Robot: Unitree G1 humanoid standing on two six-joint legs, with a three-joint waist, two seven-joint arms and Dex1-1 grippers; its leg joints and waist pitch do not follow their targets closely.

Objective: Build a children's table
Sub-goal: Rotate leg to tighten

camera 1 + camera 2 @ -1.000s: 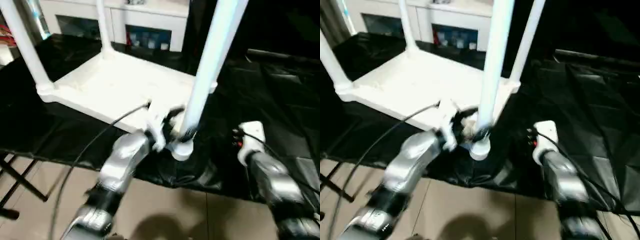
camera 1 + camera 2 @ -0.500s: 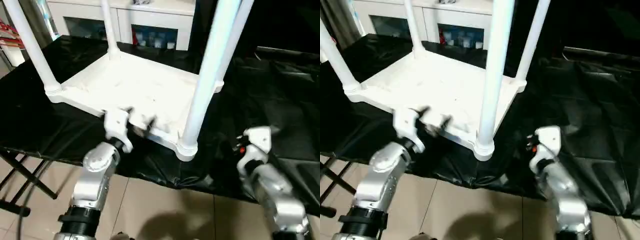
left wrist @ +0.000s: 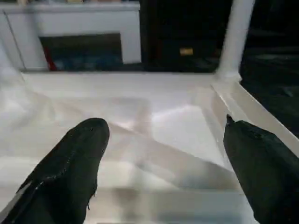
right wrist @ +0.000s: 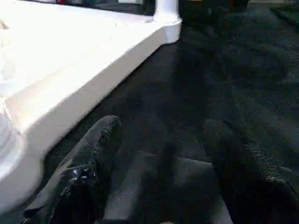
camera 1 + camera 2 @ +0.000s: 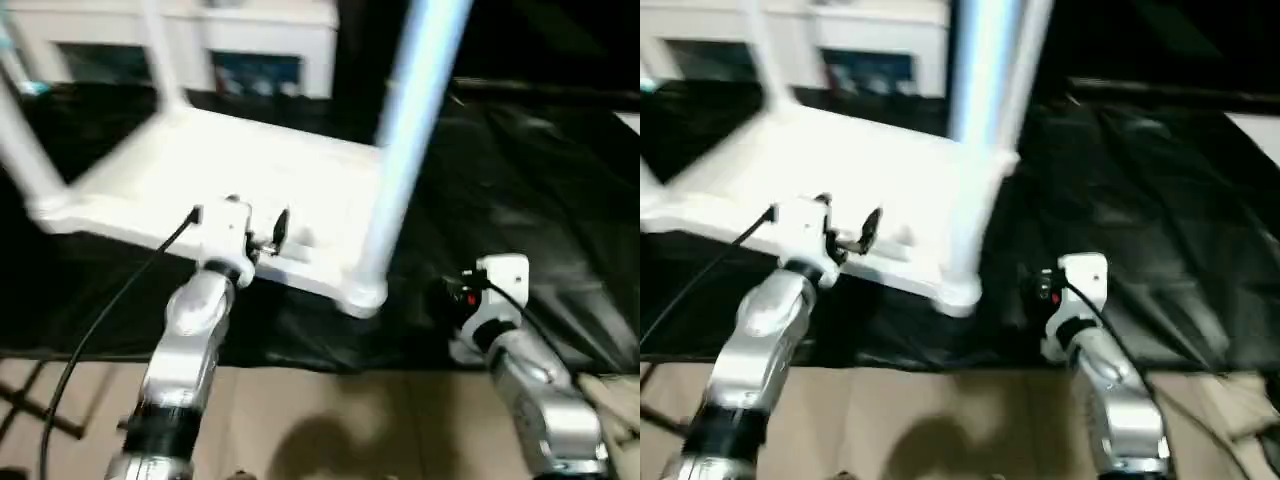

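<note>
The children's table lies upside down on black cloth, its white legs pointing up. The near leg stands in the front right corner socket. Another leg rises at the left and one at the back. My left gripper is open at the table's near edge, left of the near leg, with nothing between its fingers. My right gripper hangs open over the cloth just right of that corner, and its fingers are empty. The table's side rim runs beside them.
A white glass-doored cabinet stands behind the table. Black cloth covers the work surface and hangs over its front edge above a tiled floor. A black cable trails from my left wrist. Dark stand legs show at the lower left.
My left gripper has drawn away from the base of the near leg and moved left to the table's near edge. The whole view has also shifted. The right arm has also moved and risen a little.
</note>
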